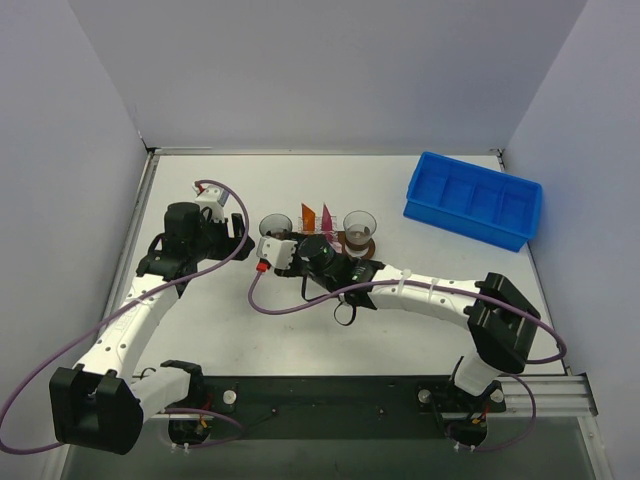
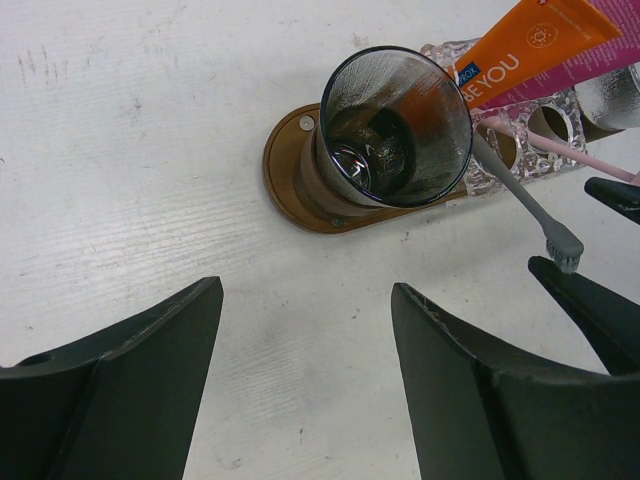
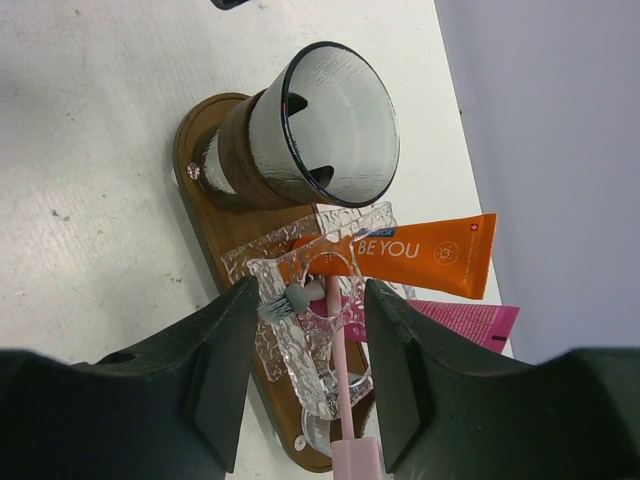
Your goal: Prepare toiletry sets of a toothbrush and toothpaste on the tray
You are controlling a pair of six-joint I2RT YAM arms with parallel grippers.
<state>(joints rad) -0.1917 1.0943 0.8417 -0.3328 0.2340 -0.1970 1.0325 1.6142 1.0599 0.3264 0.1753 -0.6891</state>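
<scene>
- Two smoky glass cups stand on the tray (image 2: 285, 165), the left cup (image 1: 276, 224) at one end and the right cup (image 1: 359, 226) at the other. Both are round, widen towards the rim and have a frosted look.
- The tray is a flat oblong of dark-brown wood with rounded ends and a small silver stud (image 2: 306, 122) near the left end. It lies mid-worktop.
- Between the cups, a knobbly clear plastic holder (image 3: 280, 345) with round holes sits on the tray.
- The holder carries two glossy, wedge-shaped toothpaste tubes side by side with their flat ends up: the orange tube (image 3: 425, 255), printed in white, and the magenta tube (image 3: 470, 325).
- The pink toothbrush (image 3: 341, 385), a thin smooth stick with a squarish end, pokes out of a holder hole and leans away from it.
- A grey toothbrush (image 2: 515, 185), matte with a pale bristled head, leans out of the holder over the worktop (image 2: 150, 150), which is white and lightly scuffed.
- The right fingers (image 3: 215, 380), matte black, are parted on either side of the pink toothbrush and touch neither side of it.
- The left fingers (image 2: 120, 390) are spread wide and hold nothing, hovering above the worktop near the left cup.
- A rigid blue plastic bin (image 1: 472, 198), split into compartments, sits at the far right.
</scene>
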